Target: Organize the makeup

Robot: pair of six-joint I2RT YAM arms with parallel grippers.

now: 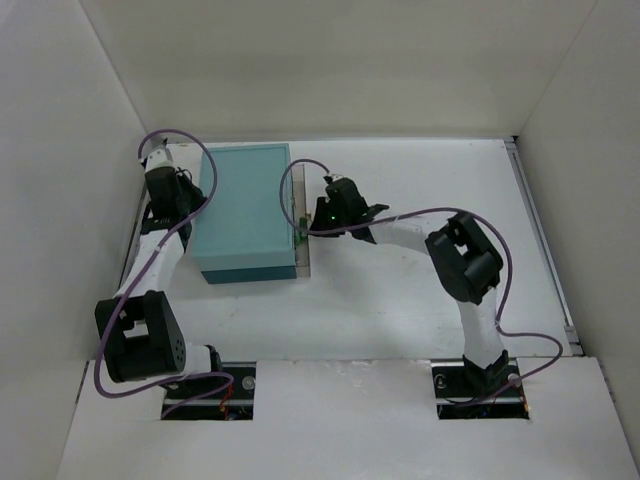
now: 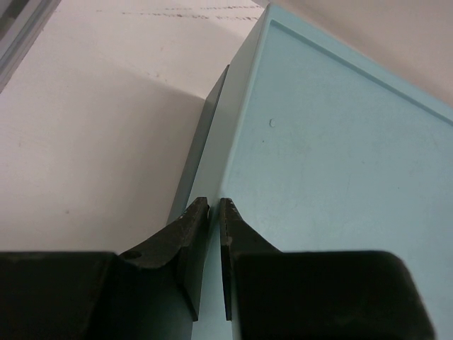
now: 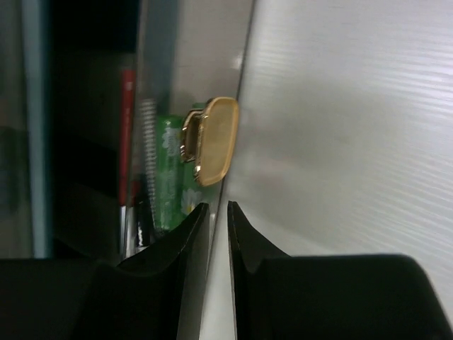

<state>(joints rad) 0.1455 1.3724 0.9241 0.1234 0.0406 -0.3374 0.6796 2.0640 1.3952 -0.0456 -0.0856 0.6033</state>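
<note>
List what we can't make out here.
- Top view: teal box covers nearly everything in the drawer.
- Right wrist: only slivers of green tube and red pencil; the rest is dark and blurred.
- Right wrist: whether right hand pinches the drawer edge below the gold handle; too close, blurred.

The white table has white walls at the back and both sides. A teal box lies flat on it, left of the middle and toward the back. A narrow clear drawer stands out along the box's right side. Whether it rests on the table or hangs just above is unclear. Two arm bases sit at the near edge, well apart.
</note>
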